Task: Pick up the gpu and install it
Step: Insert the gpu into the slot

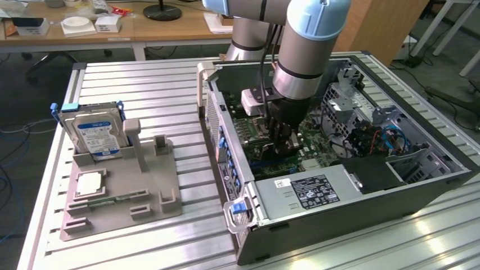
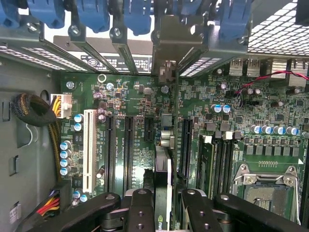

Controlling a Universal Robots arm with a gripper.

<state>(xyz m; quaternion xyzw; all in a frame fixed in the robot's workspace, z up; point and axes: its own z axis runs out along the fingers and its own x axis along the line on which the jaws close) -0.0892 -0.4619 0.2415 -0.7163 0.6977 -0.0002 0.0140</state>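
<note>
The gpu [image 2: 163, 193], a thin dark card seen edge-on in the wrist view, stood upright between the gripper [image 2: 164, 205] fingers, which were partly closed and clamped on its two faces. The card hung over the green motherboard [image 2: 270, 106], in line with the black expansion slots [image 2: 129, 150] beneath it, its pale metal end strip reaching toward the rear bracket openings of the case. A white slot [image 2: 89, 150] lay further to one side of the gripper, and an empty processor socket [image 2: 265, 186] to the other.

In the exterior view the gripper [image 1: 284, 143] was lowered deep inside the open computer case [image 1: 338, 214], which lay on its side on a ribbed aluminium table [image 1: 150, 84]. Just below the gripper in that view sat the grey power supply [image 1: 307, 191] with its printed label.

Well away from the gripper, toward the exterior view's left, a grey parts holder [image 1: 143, 180] rested on the table. It carried a silver hard drive [image 1: 94, 135] with a blue and white label, standing upright, and a square chip [image 1: 89, 184] lying flat.

Beyond the table stood a wooden desk [image 1: 150, 28] holding small white boxes and a black lamp base [image 1: 163, 11]. Cables trailed across the grey floor [image 1: 22, 101].
</note>
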